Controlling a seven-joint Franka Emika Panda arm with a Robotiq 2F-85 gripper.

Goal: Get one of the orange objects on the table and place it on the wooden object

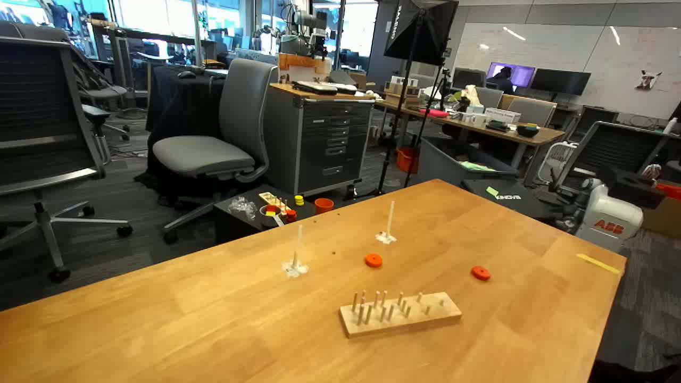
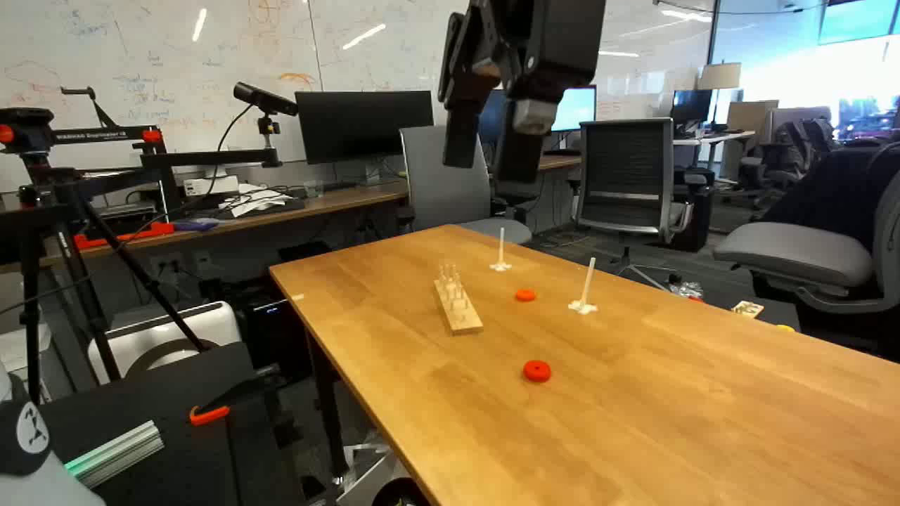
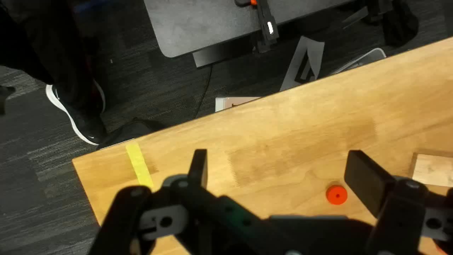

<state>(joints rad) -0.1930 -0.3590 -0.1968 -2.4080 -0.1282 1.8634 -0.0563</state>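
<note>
An orange disc (image 1: 373,260) lies flat on the tabletop between the wooden block and the upright rods; it also shows in an exterior view (image 2: 525,295). A similar, redder disc (image 1: 480,273) lies apart from it, also in an exterior view (image 2: 537,371) and the wrist view (image 3: 337,194). The pale wooden block (image 1: 399,322) with rows of thin pegs stands on the table, also in an exterior view (image 2: 464,322); only its end shows in the wrist view (image 3: 433,170). My gripper (image 2: 489,167) is open and empty, high above the table; its fingers show in the wrist view (image 3: 276,170).
Two thin upright rods stand on the wooden tabletop (image 1: 159,319), both whitish. Yellow tape (image 1: 598,263) marks a table end. A low black stand with small pieces and an orange cup (image 1: 324,206) is beyond the far edge.
</note>
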